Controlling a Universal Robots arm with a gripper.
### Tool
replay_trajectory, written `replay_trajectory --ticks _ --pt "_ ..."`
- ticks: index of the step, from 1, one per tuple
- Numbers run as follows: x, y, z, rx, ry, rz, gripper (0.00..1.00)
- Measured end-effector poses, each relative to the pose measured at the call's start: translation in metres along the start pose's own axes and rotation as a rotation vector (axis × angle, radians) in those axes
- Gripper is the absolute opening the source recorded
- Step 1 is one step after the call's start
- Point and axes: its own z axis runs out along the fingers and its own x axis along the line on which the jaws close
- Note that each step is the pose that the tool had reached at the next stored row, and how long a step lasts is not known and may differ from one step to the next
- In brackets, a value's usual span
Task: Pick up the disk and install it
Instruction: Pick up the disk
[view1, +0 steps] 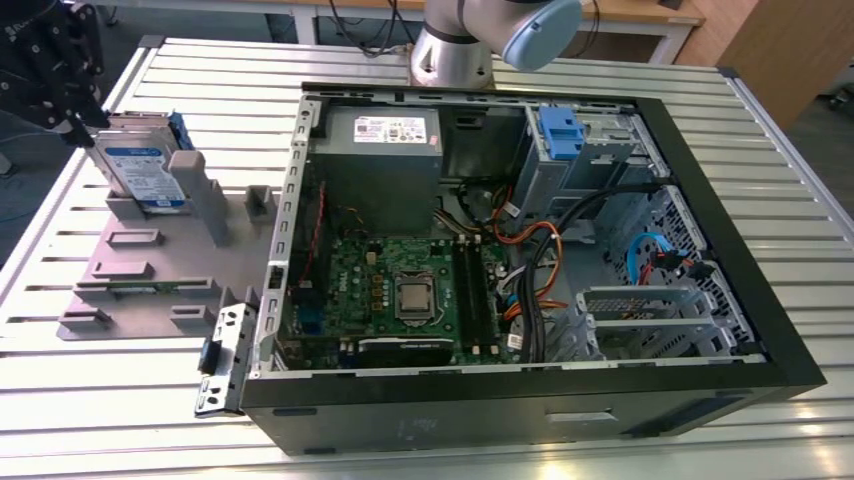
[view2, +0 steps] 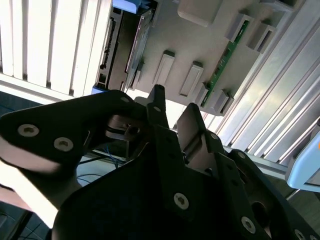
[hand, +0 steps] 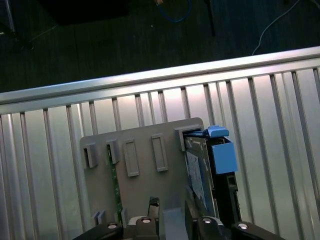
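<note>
Approach step: the claw (view2: 173, 102), jaws seemingly apart and empty, hovers near the disk (view1: 140, 165) standing just ahead; grasping calls for squaring over its edge.

My gripper (view1: 64, 100) hangs far to the exterior view's left of my arm base (view1: 451, 55). My two fingers (view2: 158, 100) stand a little apart.

Open computer case (view1: 467, 422) beside grey holder plate (view1: 150, 262), possibly plastic, on slatted table (view1: 790, 180).
</note>
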Motion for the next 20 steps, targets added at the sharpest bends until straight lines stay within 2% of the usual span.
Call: replay_trajectory --ticks 2,4,5,9,14,20 --pt "0.0000 0.0000 0.0000 0.0000 0.0000 0.000 0.41" --pt "0.0000 0.0000 0.0000 0.0000 0.0000 0.000 0.41" --pt "0.0000 0.0000 0.0000 0.0000 0.0000 0.000 0.47" --pt "0.0000 0.0000 0.0000 -0.0001 0.0000 -0.001 0.47" --pt "-0.0002 0.0000 0.0002 -0.0005 0.0008 -0.020 0.47" --pt "-0.0034 0.0005 0.0009 -0.0006 0.0010 -0.025 0.47"
